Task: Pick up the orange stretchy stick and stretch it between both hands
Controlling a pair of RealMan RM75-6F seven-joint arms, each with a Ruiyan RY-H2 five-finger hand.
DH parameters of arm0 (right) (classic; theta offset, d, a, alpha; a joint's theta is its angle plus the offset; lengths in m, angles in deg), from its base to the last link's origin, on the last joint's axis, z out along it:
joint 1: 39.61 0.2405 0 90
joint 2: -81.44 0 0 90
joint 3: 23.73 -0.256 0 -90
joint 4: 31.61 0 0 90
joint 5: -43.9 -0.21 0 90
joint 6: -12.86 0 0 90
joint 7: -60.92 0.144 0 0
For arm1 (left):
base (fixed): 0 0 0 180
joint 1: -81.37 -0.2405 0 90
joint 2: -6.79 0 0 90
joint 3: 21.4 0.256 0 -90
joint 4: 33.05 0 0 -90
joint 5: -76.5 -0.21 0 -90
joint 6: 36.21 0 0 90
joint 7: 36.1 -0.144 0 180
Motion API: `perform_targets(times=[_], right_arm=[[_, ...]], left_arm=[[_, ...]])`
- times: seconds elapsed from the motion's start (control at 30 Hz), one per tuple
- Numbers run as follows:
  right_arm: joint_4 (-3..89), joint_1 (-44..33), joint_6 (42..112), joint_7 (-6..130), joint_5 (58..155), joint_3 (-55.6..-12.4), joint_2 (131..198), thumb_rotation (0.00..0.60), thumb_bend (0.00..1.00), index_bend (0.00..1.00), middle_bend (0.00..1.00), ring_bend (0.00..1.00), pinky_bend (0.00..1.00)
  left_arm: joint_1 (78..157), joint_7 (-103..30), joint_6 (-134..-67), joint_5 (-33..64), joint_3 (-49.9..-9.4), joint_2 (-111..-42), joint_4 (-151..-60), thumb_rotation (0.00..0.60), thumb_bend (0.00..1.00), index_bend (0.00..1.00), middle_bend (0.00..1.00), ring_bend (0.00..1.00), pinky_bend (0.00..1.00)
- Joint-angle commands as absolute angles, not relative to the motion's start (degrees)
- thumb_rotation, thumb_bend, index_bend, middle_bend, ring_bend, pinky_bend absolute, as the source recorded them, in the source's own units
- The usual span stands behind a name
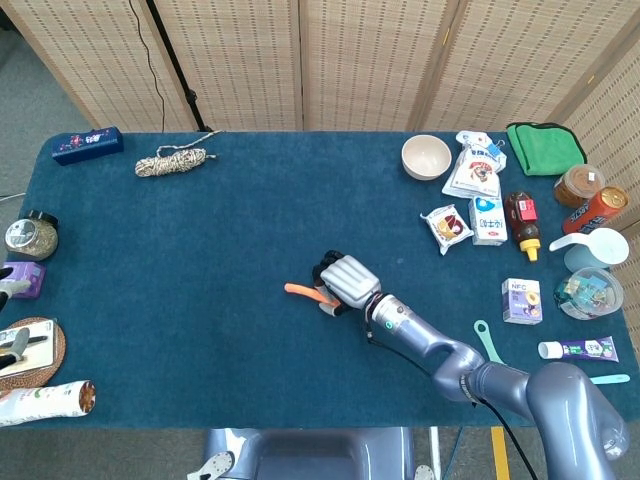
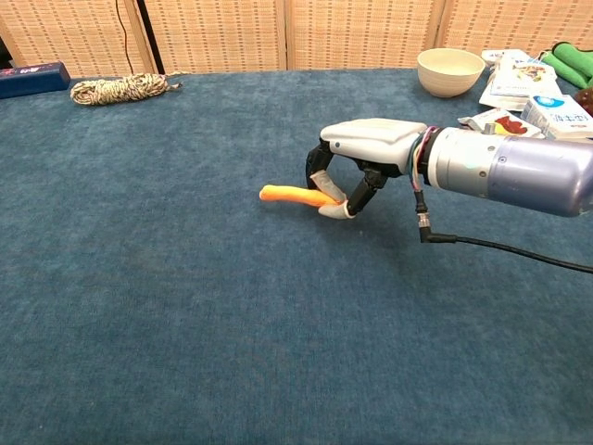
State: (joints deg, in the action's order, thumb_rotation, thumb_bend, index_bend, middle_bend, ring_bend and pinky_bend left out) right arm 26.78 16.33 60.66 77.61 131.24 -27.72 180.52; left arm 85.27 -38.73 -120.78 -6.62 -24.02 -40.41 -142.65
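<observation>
The orange stretchy stick (image 1: pixel 303 291) (image 2: pixel 295 195) lies roughly level on the blue table (image 1: pixel 200 250). My right hand (image 1: pixel 346 281) (image 2: pixel 357 162) pinches its right end between thumb and fingers, palm down, near the middle of the table. The stick's free end points to the left. My left hand shows only at the far left edge of the head view.
A rope coil (image 1: pixel 171 161) and a blue box (image 1: pixel 87 144) lie at the far left. A bowl (image 1: pixel 426 156), snack packs (image 1: pixel 447 227), bottles and jars crowd the right side. Jars and a mat sit at the left edge (image 1: pixel 28 290).
</observation>
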Motion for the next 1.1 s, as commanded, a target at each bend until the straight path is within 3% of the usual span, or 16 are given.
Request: perform_targets(times=[0.03, 0.4, 0.7, 1.1], right_arm=[[27.7, 15.5, 61.3, 77.3, 131.1, -27.4, 179.6, 0.6, 0.46, 0.7, 0.37, 0.3, 0.16], [34.8, 12.5, 64.8, 78.0, 130.3, -28.0, 174.7, 0.6, 0.47, 0.7, 0.39, 0.31, 0.18], [47.9, 10.2, 66.7, 78.2, 128.2, -29.8, 167.7, 0.6, 0.47, 0.69, 0.39, 0.31, 0.18], [61.7, 8.3, 67.1, 76.2, 122.9, -33.2, 162.7, 0.6, 0.47, 0.69, 0.39, 0.31, 0.19]], left_arm=[[85.4, -39.0, -120.7, -6.9, -24.0, -40.4, -142.8, 0.6, 0.39, 0.24, 0.13, 0.13, 0.05], [87.3, -41.0, -119.6, -10.0, -24.3, -40.0, -144.6, 0.6, 0.39, 0.24, 0.13, 0.13, 0.05], [94.1, -44.5, -114.0, -16.2, -26.2, -40.8, -146.6, 0.6, 0.39, 0.24, 0.13, 0.13, 0.05], [103.7, -47.5, -108.1, -20.2, -30.3, -47.7, -145.0, 0.6, 0.39, 0.24, 0.13, 0.12, 0.05]])
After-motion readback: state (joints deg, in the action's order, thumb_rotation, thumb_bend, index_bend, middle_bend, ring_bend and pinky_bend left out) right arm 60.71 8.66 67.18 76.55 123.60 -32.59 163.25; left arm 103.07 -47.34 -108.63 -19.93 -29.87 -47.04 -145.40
